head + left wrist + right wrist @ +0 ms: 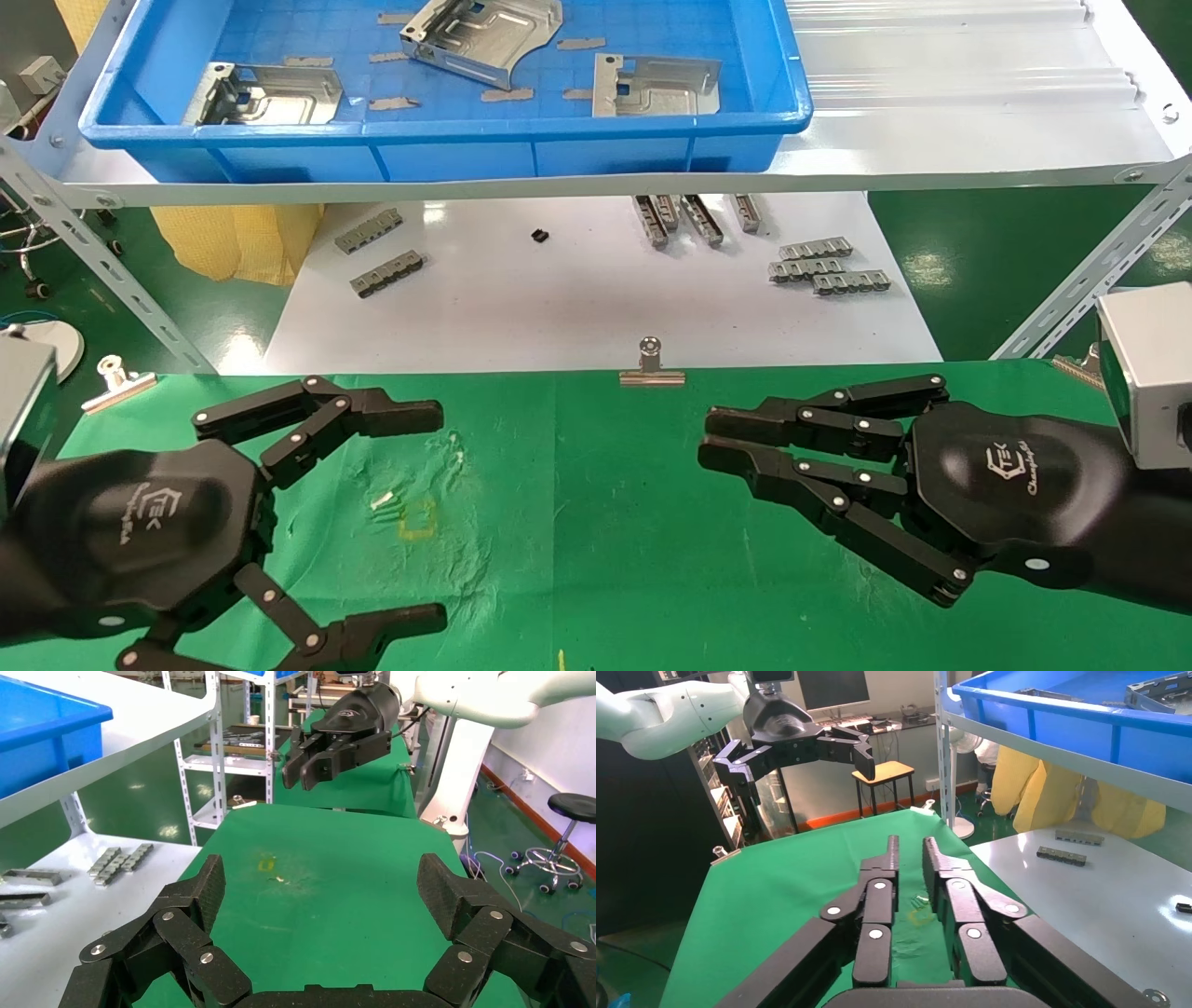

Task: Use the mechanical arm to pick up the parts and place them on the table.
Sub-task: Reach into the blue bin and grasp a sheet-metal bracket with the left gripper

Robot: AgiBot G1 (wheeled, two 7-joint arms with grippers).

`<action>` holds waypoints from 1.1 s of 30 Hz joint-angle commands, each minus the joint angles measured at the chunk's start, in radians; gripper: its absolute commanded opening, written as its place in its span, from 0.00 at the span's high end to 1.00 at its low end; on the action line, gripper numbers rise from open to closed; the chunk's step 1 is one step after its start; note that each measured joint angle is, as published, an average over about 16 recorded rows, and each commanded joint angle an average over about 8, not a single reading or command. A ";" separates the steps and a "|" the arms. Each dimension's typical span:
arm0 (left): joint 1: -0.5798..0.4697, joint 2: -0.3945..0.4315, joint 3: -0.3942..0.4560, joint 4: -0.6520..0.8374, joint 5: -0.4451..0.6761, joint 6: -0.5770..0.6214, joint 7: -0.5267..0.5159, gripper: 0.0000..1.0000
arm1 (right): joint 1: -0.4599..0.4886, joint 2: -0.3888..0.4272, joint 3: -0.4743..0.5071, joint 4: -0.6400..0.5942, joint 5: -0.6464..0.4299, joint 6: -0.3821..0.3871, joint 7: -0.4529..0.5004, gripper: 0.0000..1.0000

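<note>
Three silvery sheet-metal parts (270,93), (484,33), (656,86) lie in the blue tray (447,154) on the upper shelf. Both black hands hover well above the green table (577,522), far below and in front of the tray. My left gripper (438,513) is at the near left, wide open and empty; it also shows in the left wrist view (320,881). My right gripper (708,438) is at the right, pointing left, its fingers drawn together with a narrow gap and nothing between them; the right wrist view (909,843) shows this too.
A white board (577,308) behind the table holds grey toothed strips (829,266), (386,275) and a small black piece (539,236). Binder clips (652,365), (116,380) grip the cloth's far edge. Slanted metal shelf braces (102,270), (1090,280) stand at both sides.
</note>
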 commanded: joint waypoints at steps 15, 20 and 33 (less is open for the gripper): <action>-0.064 0.011 0.011 -0.004 0.032 -0.008 -0.020 0.00 | 0.000 0.000 0.000 0.000 0.000 0.000 0.000 1.00; -0.239 0.064 0.053 0.050 0.136 -0.022 -0.060 0.00 | 0.000 0.000 0.000 0.000 0.000 0.000 0.000 1.00; -0.745 0.378 0.179 0.707 0.466 -0.197 0.062 0.00 | 0.000 0.000 0.000 0.000 0.000 0.000 0.000 1.00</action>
